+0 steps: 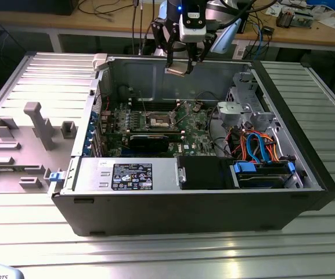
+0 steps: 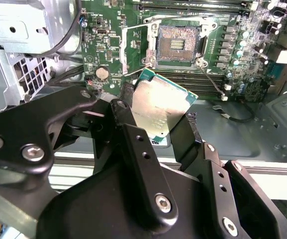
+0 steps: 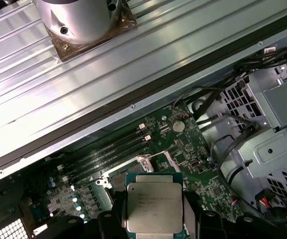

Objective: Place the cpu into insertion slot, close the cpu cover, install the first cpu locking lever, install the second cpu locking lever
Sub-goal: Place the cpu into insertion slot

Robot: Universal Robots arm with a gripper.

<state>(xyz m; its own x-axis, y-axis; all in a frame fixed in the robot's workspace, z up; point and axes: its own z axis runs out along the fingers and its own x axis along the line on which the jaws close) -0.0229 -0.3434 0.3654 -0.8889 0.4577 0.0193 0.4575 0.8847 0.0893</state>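
Note:
My gripper [image 1: 179, 65] hangs above the back wall of the open computer case, shut on the cpu [image 1: 177, 71]. The cpu [image 2: 159, 110] is a silver-topped square chip with a green edge, pinched at two opposite sides by the black fingers [image 2: 122, 110]. In the first wrist view the cpu [image 3: 153, 206] lies flat between them. The insertion slot [image 2: 177, 44] sits on the green motherboard below and apart from the chip, its dark centre bare. The cpu cover [image 2: 132, 47] stands swung open beside the slot. Thin wire levers [image 2: 205, 52] stick up around the slot [image 1: 158, 120].
Long memory slots [image 2: 193, 79] and a black card [image 1: 148, 141] lie near the socket. A metal drive cage [image 1: 242, 107] and orange and blue cables [image 1: 259, 148] fill the case on the exterior view's right. A grey fixture tray [image 1: 22, 145] lies outside on the exterior view's left.

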